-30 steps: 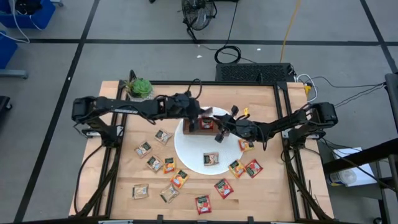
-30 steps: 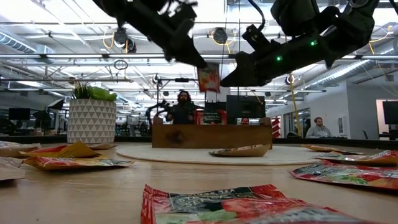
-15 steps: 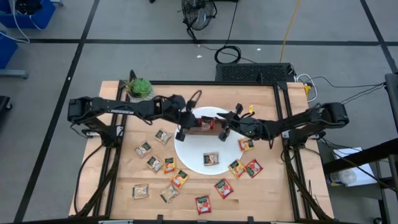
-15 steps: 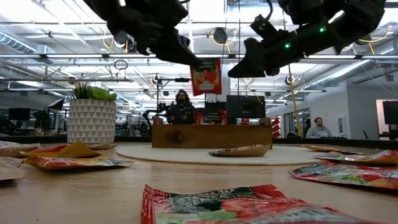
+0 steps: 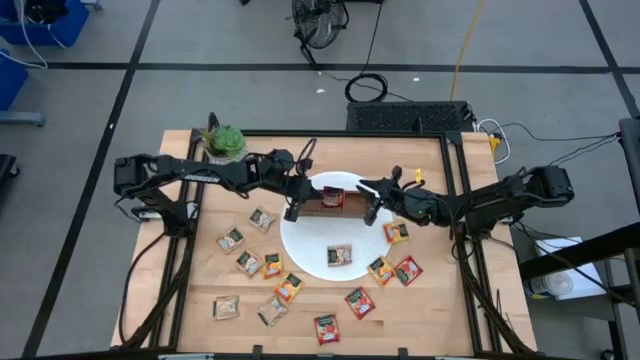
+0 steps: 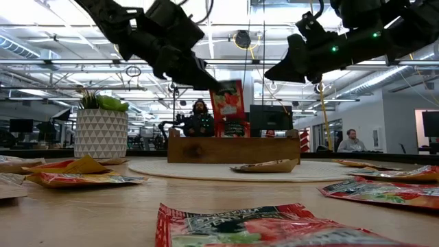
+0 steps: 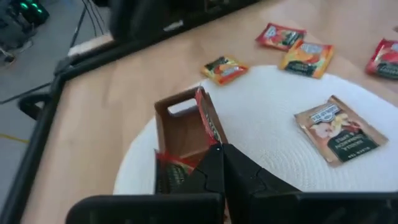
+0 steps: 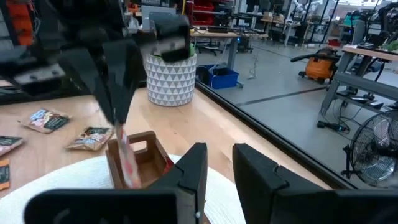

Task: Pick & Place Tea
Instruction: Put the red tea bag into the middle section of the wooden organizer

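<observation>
My left gripper (image 6: 218,85) is shut on a red tea sachet (image 6: 228,101) that hangs over the brown wooden tray (image 6: 226,149) on the white plate (image 5: 305,245). In the left wrist view the sachet (image 7: 206,118) shows edge-on above the tray's end compartment (image 7: 180,134). More red sachets (image 6: 236,129) stand in the tray. My right gripper (image 8: 219,168) is open and holds nothing, up beside the tray on its right (image 5: 374,204). A beige sachet (image 5: 340,255) lies flat on the plate, and several others lie on the table. My left gripper pinches the red sachet by its upper corner (image 6: 219,88) between both fingers, slanting down from the table's left. The sachet hangs upright below the fingertips, its lower edge (image 6: 231,121) just over the tray; I cannot tell whether it touches anything there.
Red, orange and beige sachets (image 5: 288,288) lie scattered on the table's near half, on both sides of the plate. A potted plant (image 5: 226,140) stands at the far left corner. A person sits in the room beyond the table (image 6: 199,118).
The sachet, up between both grippers a second ago, has come down toward the tray in my left gripper. My right gripper has drawn away from it toward the table's right edge.
</observation>
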